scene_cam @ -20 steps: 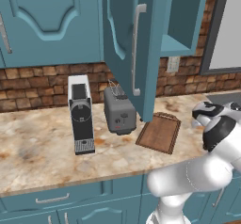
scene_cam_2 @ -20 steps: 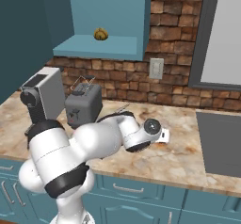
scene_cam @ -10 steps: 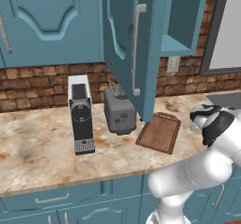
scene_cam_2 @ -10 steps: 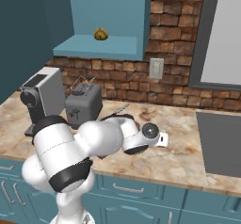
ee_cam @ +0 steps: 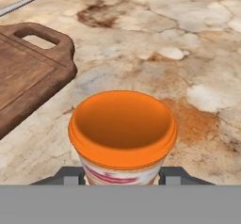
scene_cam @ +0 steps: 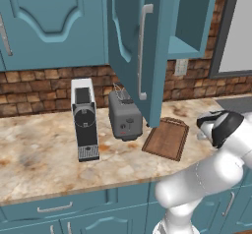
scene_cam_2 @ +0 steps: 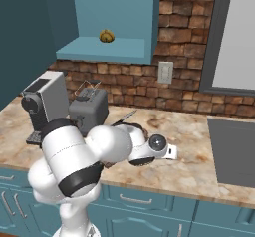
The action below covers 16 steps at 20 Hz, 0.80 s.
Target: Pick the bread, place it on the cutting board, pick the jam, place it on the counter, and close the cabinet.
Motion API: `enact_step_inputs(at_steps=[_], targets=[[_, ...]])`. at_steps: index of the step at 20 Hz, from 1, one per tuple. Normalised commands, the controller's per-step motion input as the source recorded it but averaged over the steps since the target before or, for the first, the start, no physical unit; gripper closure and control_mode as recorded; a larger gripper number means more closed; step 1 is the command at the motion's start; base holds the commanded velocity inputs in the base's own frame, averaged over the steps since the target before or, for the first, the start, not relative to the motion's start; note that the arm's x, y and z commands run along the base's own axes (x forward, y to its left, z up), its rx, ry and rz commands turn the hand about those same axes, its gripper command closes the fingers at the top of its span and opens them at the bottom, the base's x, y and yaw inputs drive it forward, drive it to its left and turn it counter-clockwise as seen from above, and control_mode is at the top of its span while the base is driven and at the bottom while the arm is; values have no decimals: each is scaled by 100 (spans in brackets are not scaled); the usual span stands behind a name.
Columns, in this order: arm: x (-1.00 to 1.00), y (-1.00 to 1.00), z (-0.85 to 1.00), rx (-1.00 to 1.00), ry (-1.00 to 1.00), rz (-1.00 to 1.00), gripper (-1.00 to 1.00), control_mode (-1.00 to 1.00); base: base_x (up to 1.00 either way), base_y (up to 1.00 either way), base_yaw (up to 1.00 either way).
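The jam, a short orange jar with a pale banded body, sits between my gripper finger tips, which are shut on it low over the counter. The cutting board lies just to its left, handle end toward the jar. Seen from the left base, my hand hangs right of the board. The bread, a small tan bun, rests on the shelf of the cabinet. The cabinet door stands open.
A coffee machine and a grey toaster stand on the counter left of the board. A thin grey knife lies behind the board. A dark grey panel is set into the counter at the right.
My hand has sunk slightly toward the counter with the jam still gripped, and the elbow has shifted a little. Nothing else has moved.
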Motion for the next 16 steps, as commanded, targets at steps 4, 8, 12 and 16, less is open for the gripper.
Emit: enact_step_inputs(at_steps=[4,8,12,16], targets=[[0,0,-22,0,0,-1,100,-100,0,0,0],[0,0,-22,0,0,-1,100,-100,0,0,0],[0,0,-22,0,0,-1,100,-100,0,0,0],[0,0,-12,0,0,0,100,-100,0,0,0]])
